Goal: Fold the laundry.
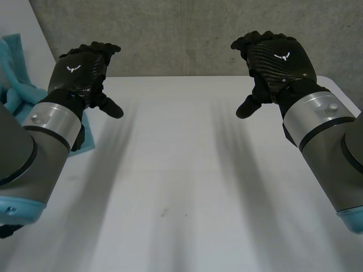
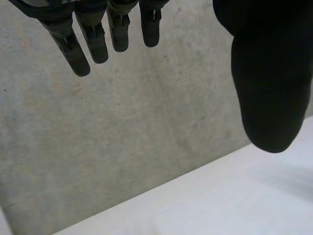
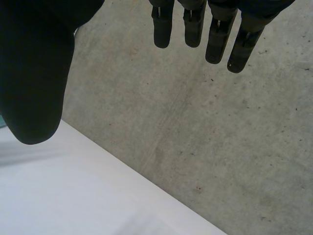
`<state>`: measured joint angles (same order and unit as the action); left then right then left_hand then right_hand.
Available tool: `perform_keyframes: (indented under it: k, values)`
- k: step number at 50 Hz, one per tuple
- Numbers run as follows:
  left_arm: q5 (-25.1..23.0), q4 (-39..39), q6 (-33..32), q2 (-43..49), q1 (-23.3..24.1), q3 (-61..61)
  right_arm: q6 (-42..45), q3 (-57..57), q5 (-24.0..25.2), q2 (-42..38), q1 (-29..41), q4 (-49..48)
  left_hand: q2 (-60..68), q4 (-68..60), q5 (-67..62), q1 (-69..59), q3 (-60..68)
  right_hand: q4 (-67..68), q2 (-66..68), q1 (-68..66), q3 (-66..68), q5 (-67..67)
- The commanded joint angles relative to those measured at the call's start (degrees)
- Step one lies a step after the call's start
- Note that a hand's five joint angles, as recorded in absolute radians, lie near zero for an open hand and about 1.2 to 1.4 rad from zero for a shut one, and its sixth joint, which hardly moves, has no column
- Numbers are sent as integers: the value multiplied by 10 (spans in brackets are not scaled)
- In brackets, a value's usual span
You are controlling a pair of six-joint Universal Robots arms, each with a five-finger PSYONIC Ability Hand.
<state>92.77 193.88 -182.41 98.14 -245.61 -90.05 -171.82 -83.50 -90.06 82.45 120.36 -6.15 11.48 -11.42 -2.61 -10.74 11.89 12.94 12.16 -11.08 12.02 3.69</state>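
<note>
Grey arms (image 1: 323,130) are held above white table (image 1: 181,192) | left hand (image 1: 79,73), right hand (image 1: 278,59): fingers (image 2: 98,44) seen straight in wrist views, nothing gripped | light-blue cloth (image 1: 17,90) spotted in head view at table's left edge beside left arm (image 1: 22,153), probably bunched

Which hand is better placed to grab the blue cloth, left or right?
Probably the left. The blue cloth lies at the left edge of the table, beside the left hand, which is open and empty. The right hand, also open, is across the table from it.
</note>
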Motion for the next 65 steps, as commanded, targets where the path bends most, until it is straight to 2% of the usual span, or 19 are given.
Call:
perform_keyframes:
  k: [1,7,13,20,25,35,39,40,43,48,50,55,59,62,63,65]
  values:
    - [0,43,-128,63,-63,27,0,-1,1,0,1,0,-15,14,26,7,-19,-29,-22,11,-20,-37]
    - [-2,82,-219,123,-127,54,2,0,2,0,0,0,-15,14,26,7,-19,-29,-22,11,-20,-37]
    - [0,80,-318,233,-181,136,7,-2,19,-2,1,0,-15,14,26,7,-19,-29,-22,11,-20,-37]
    - [6,80,-409,316,-246,207,10,-3,32,-10,1,0,-15,14,26,7,-19,-29,-22,11,-20,-37]
    - [2,85,-448,354,-259,240,11,-3,33,-16,1,0,-15,14,26,7,-19,-29,-22,11,-20,-37]
    - [7,84,-486,427,-261,314,14,-4,33,-19,3,0,8,-8,4,-15,3,-29,-22,11,-20,-37]
    - [7,83,-500,450,-263,342,14,-5,33,-19,1,0,143,-144,-132,-151,139,-29,-22,11,-20,-37]
    - [8,83,-502,456,-266,352,14,-5,33,-19,1,0,305,-306,-294,-313,301,-29,-22,11,-20,-37]
    - [22,84,-504,459,-266,362,14,-5,33,-22,1,0,684,-685,-673,-691,680,-29,-22,11,-20,-37]
    - [106,97,-497,448,-252,364,14,-4,34,-23,0,0,685,-686,-674,-693,681,-29,-22,11,-20,-37]
    - [118,99,-495,428,-238,359,14,-3,34,-23,0,0,685,-686,-674,-693,681,-29,-22,11,-20,-37]
    - [119,100,-449,349,-182,326,14,-3,33,-23,-1,0,685,-686,-674,-693,681,-29,-22,11,-20,-37]
    - [116,94,-342,267,-128,284,14,-1,33,-22,-1,0,685,-686,-674,-693,681,-29,-22,11,-20,-37]
    - [109,89,-292,230,-89,267,14,2,33,-21,-2,0,685,-686,-674,-693,681,-29,-22,11,-20,-37]
    - [102,80,-264,211,-59,254,14,3,33,-21,-3,0,685,-686,-674,-693,681,-29,-22,11,-20,-37]
    - [93,68,-241,196,-27,240,14,4,32,-20,-7,1,685,-686,-674,-693,681,-29,-22,11,-20,-37]
